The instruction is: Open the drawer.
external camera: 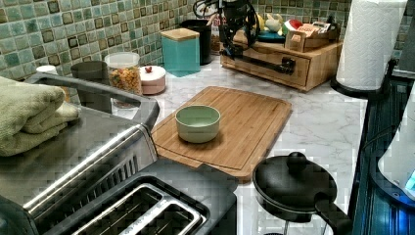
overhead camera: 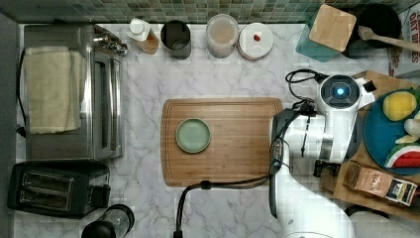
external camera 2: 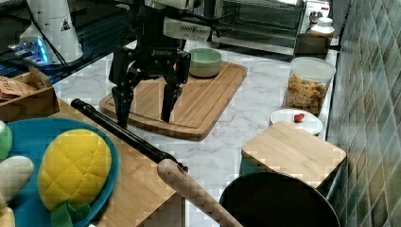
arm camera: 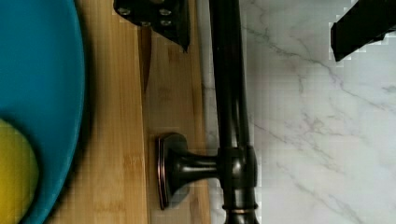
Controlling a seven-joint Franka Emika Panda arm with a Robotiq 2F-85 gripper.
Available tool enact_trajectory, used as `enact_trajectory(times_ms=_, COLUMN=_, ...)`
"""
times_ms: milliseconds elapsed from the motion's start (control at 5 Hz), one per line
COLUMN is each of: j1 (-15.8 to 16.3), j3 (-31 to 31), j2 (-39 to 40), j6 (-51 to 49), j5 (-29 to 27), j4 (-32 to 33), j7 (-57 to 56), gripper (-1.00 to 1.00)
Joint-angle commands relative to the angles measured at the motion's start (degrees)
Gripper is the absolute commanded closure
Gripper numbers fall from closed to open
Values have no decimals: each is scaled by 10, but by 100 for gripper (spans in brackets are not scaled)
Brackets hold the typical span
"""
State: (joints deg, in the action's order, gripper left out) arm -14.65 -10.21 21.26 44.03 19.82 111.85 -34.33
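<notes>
In the upper middle of the left view, the gripper [external camera: 238, 46] hangs over the front of the drawer [external camera: 274, 66], which sits under a wooden box top at the far end of the counter [external camera: 323, 117]. The drawer looks closed, its front flush with the box. In the right view the jaws stand wide open, both fingers high above the counter — the black bar handle [external camera 2: 125, 132] lies lower than them, not yet gripped. In the wrist view the handle [arm camera: 229, 93] runs down the frame's middle with one bracket [arm camera: 180, 170] joining it to the wood; one fingertip shows on each side of it. A green bowl [external camera: 197, 123] stands on the board, and a blue plate [external camera 2: 28, 142] with a yellow toy fruit [external camera 2: 73, 163] sits on the box top.
</notes>
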Motion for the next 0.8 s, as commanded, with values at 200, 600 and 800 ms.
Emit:
enact_trajectory(times_ms=200, j1=-42, j3=-13, j2=27, j6=78, j5=-31, j4=5, j7=1, gripper=-100)
enact_trajectory(times_ms=600, j1=-30, j3=10, j2=20, j6=55, j5=-58, j4=12, j7=29, gripper=-100)
enact_trajectory(times_ms=800, j1=-18, j3=15, j2=36, j6=45, j5=-67, j4=1, j7=36, gripper=-100)
